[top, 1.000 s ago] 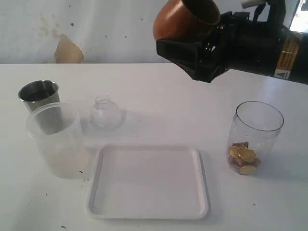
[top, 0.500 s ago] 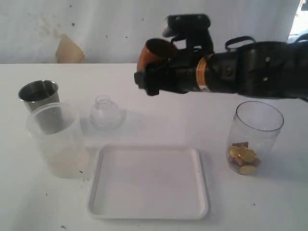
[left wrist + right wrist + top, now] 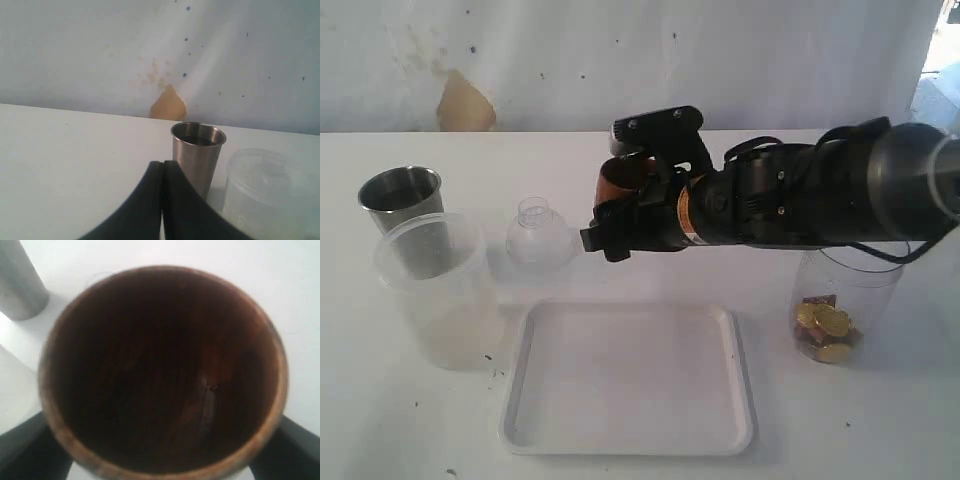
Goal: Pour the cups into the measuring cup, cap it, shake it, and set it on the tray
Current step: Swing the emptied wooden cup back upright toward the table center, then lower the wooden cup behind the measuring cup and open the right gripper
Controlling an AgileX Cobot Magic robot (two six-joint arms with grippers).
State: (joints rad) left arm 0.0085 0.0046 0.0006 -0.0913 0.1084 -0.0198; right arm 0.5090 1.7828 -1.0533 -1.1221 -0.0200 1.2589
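Note:
My right gripper [image 3: 612,222] is shut on the small brown wooden cup [image 3: 617,186], held upright low over the table's middle, just right of the clear dome lid. The right wrist view looks straight into the cup [image 3: 160,370], which appears empty, with my right gripper [image 3: 160,462] clamping its sides. The clear measuring cup [image 3: 845,300] stands at the right, gold-wrapped pieces [image 3: 825,330] at its bottom, its rim hidden by my arm. At the left stand the steel tumbler [image 3: 402,200] and the frosted plastic cup [image 3: 435,290]. My left gripper [image 3: 163,170] is shut and empty, near the tumbler [image 3: 197,152] and the frosted cup [image 3: 265,192].
The white tray [image 3: 630,308] lies at the front centre with nothing on it. A small clear dome lid [image 3: 540,235] sits behind its left corner. A stained white wall [image 3: 460,60] backs the table.
My right arm came down and leftward from high at the back right, bringing the wooden cup from a tilted pose to upright near the table. Nothing else moved.

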